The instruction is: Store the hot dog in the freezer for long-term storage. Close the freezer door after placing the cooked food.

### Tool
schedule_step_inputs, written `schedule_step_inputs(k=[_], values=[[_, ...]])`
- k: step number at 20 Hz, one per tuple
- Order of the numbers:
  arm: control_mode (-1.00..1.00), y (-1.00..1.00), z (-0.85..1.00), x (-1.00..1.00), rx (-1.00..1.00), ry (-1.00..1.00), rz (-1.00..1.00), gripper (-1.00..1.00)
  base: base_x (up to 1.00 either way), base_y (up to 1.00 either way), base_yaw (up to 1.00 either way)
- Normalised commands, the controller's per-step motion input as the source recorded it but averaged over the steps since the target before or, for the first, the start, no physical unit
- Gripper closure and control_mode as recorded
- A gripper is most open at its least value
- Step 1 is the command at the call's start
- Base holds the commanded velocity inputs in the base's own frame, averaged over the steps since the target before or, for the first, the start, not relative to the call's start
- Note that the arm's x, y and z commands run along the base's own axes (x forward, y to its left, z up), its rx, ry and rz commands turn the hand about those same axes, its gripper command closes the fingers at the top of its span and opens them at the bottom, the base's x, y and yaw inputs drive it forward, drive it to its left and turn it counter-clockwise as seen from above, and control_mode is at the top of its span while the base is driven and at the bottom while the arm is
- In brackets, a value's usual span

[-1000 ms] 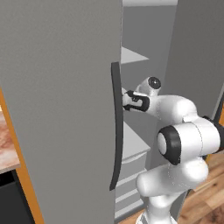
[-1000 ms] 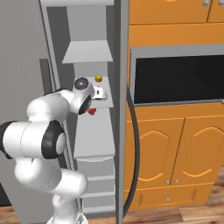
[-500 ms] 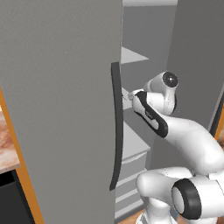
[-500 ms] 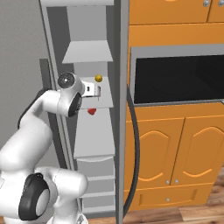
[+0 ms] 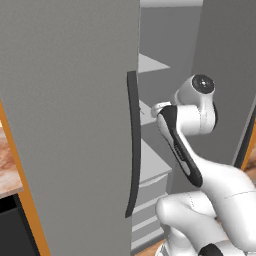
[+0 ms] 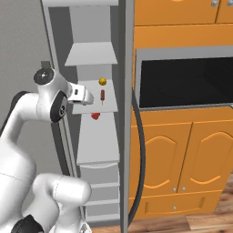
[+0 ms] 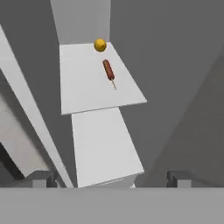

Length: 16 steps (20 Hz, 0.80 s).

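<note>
The hot dog (image 7: pixel 108 70) (image 6: pixel 102 95), a thin reddish-brown sausage on a stick, lies on a white middle shelf (image 7: pixel 83 92) inside the open freezer (image 6: pixel 91 27). My gripper (image 6: pixel 88 97) (image 7: pixel 111 178) hovers in front of that shelf, left of the hot dog and apart from it. It is open, with nothing between its fingertips (image 7: pixel 43 177). The freezer door (image 5: pixel 70 125) stands swung open on the left, its long dark curved handle (image 5: pixel 132 145) close beside my arm.
A small yellow ball (image 7: pixel 100 45) (image 6: pixel 103 81) sits at the back of the same shelf. A small red lump (image 6: pixel 95 115) lies on the shelf below. White drawers (image 6: pixel 100 182) fill the bottom. Another grey door edge (image 6: pixel 127 113) with a dark handle, orange cabinets (image 6: pixel 182 154) and a dark oven opening (image 6: pixel 186 82) stand to the right.
The arm has folded differently, its elbow swinging down and back. The hand has drawn slightly left, away from the shelf. The gripper stayed open and the hot dog has not moved.
</note>
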Motion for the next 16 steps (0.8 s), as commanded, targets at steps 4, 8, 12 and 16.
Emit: schedule_step_inputs(k=[4, 8, 12, 16], values=[[-1.0, 0.15, 0.01, -0.99, 0.01, 0.15, -0.07, -1.0, 0.0, 0.0, 0.0], [-1.0, 0.0, 0.0, -0.99, 0.09, 0.25, 0.0, -1.0, 0.0, 0.0, 0.0], [-1.0, -0.03, 0.0, -0.92, 0.13, 0.16, 0.0, -1.0, 0.0, 0.0, 0.0], [-1.0, -0.07, -0.02, -0.34, 0.11, 0.21, 0.0, -1.0, 0.0, 0.0, 0.0]])
